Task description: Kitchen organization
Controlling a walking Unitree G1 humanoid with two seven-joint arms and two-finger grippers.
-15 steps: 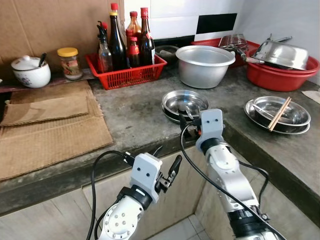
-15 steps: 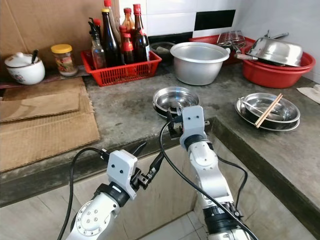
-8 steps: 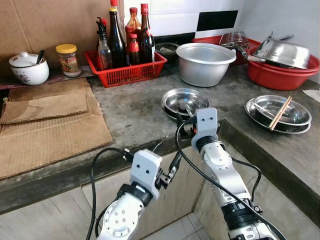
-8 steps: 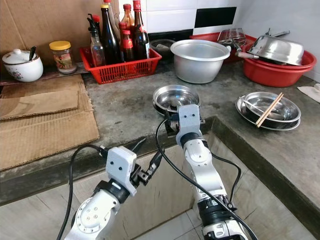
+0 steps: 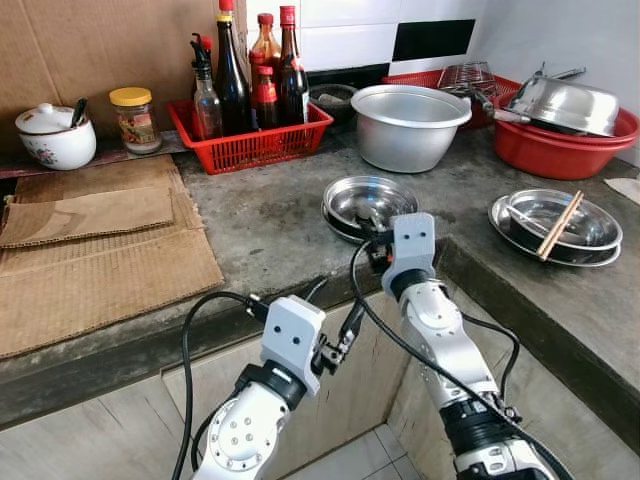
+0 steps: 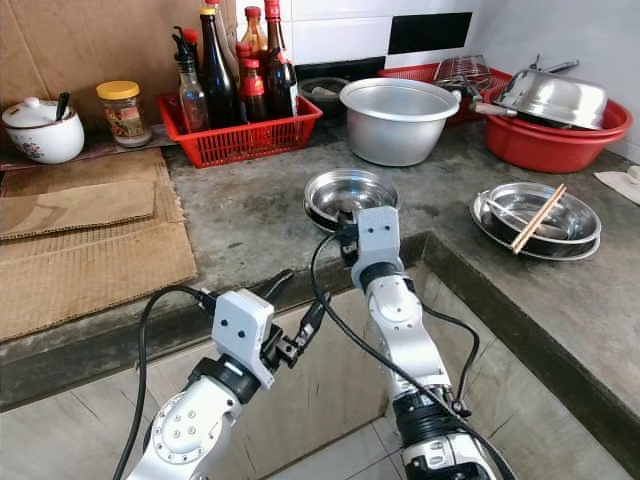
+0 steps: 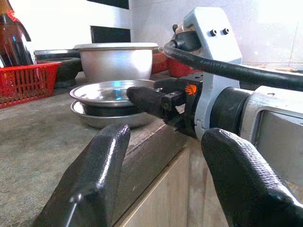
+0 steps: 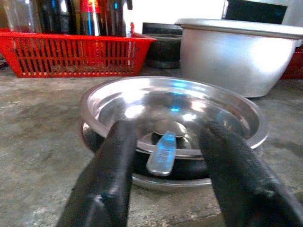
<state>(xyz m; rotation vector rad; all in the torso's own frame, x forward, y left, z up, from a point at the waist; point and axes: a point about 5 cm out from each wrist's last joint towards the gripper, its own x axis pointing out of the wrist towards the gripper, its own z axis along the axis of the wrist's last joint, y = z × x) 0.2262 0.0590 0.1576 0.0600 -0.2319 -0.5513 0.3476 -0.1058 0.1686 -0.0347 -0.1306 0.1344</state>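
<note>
Right wrist view: right claw [image 8: 165, 179] spread wide, stacked steel plates [image 8: 173, 106] dead ahead, spoon [image 8: 163, 151] handle pointing between fingers.

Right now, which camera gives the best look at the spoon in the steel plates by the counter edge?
The right wrist view: the spoon lies close up between the open right gripper fingers, handle pointing at the camera, inside the stacked steel plates. The eye views show it small, partly behind the right wrist. The left wrist view sees the plates side-on, spoon hidden.
</note>
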